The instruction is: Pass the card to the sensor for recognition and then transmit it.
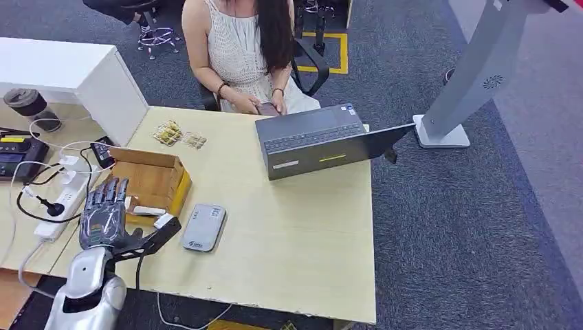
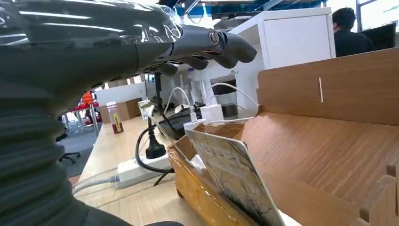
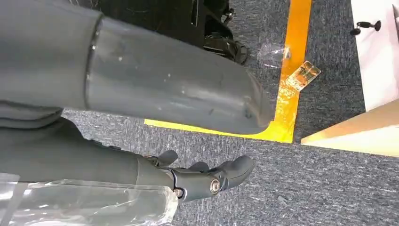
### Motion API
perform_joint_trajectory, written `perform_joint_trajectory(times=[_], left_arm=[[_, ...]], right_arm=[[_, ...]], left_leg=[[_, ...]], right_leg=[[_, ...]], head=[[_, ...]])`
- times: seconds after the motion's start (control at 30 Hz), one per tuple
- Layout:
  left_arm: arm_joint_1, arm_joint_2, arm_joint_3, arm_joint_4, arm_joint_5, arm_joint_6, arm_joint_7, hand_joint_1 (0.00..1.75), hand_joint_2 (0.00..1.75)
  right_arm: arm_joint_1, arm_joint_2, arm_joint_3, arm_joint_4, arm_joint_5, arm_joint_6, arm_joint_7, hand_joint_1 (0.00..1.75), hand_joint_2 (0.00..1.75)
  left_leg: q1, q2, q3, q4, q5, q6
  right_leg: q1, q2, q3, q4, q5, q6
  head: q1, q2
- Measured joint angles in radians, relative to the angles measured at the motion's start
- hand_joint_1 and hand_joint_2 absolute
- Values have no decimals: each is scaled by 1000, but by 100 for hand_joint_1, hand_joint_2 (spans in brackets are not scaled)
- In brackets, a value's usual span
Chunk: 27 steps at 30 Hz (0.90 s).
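Note:
A patterned card [image 2: 230, 172] stands tilted in the near end of the open wooden box [image 2: 329, 141]; in the head view its pale edge [image 1: 146, 211] shows at the box's [image 1: 155, 180] front. My left hand [image 1: 103, 213] hovers at the box's left side, fingers [image 2: 207, 44] stretched out above the card and holding nothing. Its thumb [image 1: 161, 234] points toward the grey card sensor [image 1: 204, 227], which lies flat on the table just right of the box. My right hand [image 3: 207, 181] hangs beside the table over the carpet with nothing in it.
A person sits at the far side of the table behind an open laptop [image 1: 313, 137]. A white power strip [image 1: 58, 206] with cables lies left of my hand. Small packets [image 1: 180, 135] lie beyond the box. A white cabinet [image 1: 62, 69] stands at the far left.

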Motion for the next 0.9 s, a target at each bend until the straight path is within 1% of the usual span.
perform_joint_trajectory(times=[0.53,0.9], left_arm=[[-12,14,-1,4,0,-1,8,0,175],[-16,15,-1,4,0,-3,8,0,175]], right_arm=[[0,2,0,1,3,3,0,0,0],[0,2,0,1,3,4,0,0,0]], left_leg=[[0,0,0,0,0,0],[0,0,0,0,0,0]], right_leg=[[0,0,0,0,0,0],[0,0,0,0,0,0]], head=[[0,0],[0,0]])
